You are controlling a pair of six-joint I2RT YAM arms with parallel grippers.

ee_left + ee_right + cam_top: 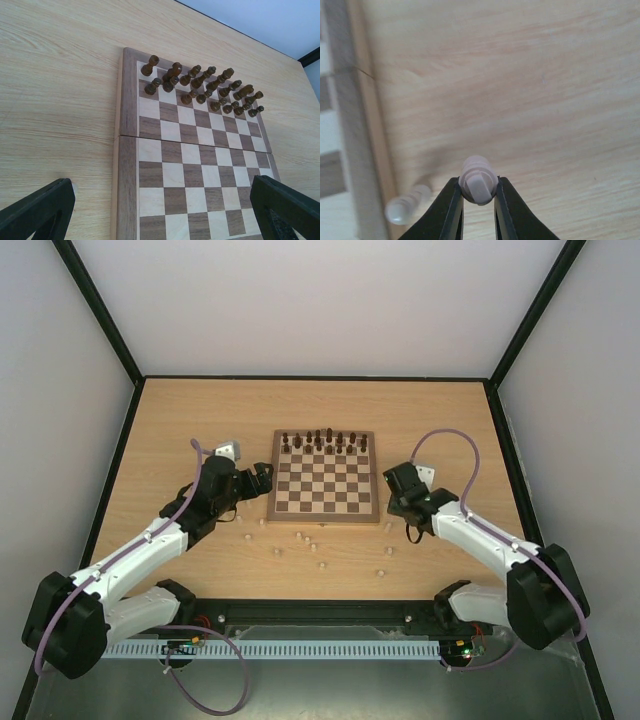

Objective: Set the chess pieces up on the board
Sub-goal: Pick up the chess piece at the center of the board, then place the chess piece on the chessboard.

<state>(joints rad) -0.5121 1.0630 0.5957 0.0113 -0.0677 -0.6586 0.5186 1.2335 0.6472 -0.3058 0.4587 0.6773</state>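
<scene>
Right gripper: clamping a pale chess piece (second piece lying nearby).
Left gripper: hanging wide open above the board.

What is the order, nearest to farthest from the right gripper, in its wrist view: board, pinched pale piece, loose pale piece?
From the right gripper:
1. pinched pale piece, in its grip.
2. loose pale piece, lying on the table, lower left.
3. board, along the picture's left edge.

The board lies open across its near rows — dark pieces crowd only the far edge.
</scene>
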